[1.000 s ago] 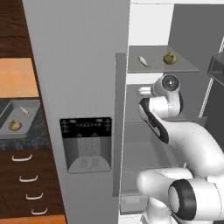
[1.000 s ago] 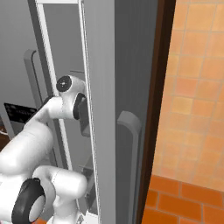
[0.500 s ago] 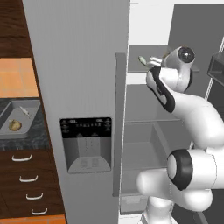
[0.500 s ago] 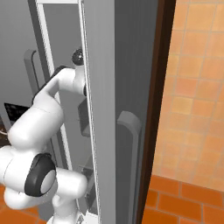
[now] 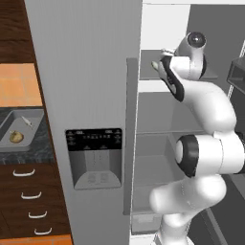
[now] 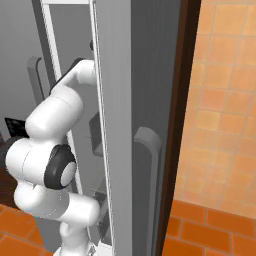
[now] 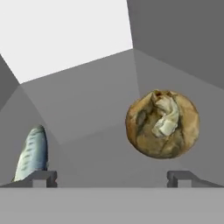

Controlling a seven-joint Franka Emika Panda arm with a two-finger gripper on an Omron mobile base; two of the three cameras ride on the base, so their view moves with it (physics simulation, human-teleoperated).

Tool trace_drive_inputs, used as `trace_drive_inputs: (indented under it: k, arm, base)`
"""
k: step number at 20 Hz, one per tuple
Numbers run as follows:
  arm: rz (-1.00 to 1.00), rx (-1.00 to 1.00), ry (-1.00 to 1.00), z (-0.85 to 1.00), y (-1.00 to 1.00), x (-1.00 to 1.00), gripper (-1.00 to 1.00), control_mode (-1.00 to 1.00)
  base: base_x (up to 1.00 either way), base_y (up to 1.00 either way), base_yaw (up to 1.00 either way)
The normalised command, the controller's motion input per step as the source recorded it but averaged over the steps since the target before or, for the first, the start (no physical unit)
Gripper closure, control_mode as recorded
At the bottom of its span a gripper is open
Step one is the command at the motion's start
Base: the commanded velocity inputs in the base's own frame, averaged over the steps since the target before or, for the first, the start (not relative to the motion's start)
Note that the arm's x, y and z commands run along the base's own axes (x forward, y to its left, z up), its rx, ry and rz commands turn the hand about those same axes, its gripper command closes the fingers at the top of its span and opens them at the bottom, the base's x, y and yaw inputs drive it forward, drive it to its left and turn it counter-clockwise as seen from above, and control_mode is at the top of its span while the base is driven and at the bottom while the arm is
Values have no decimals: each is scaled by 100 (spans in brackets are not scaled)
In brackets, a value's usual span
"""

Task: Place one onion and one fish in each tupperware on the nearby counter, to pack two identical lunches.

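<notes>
The onion [image 7: 162, 124] sits on a grey fridge shelf [image 7: 87, 109] just ahead of the wide-open gripper [image 7: 111, 177], empty and nearer its right-hand finger in the hand view; it looks firm, round and light with loose papery skin, so I would close across its widest middle, since it could roll or slip. The fish [image 7: 31, 153] lies beside it at the left finger, probably slick, better pinched across its body. A grey tupperware [image 5: 5, 125] on the counter [image 5: 28, 154] already holds an onion and a fish.

Fish [image 7: 31, 152]: lower end hidden behind the fingertip [image 7: 41, 178]. Tray [image 5: 14, 144]: cut by the left edge.
</notes>
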Motion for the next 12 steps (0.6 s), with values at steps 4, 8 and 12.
trace_drive_inputs:
  k: [4,8,12]
  arm:
    - [-16,-11,2,-4,-23,69,-100,-100]
    - [-13,-1,7,-4,-44,62,-100,-100]
    - [-9,0,15,-17,-43,43,-100,-100]
  base:
    - [0,0,0]
    - [0,0,0]
    - [0,0,0]
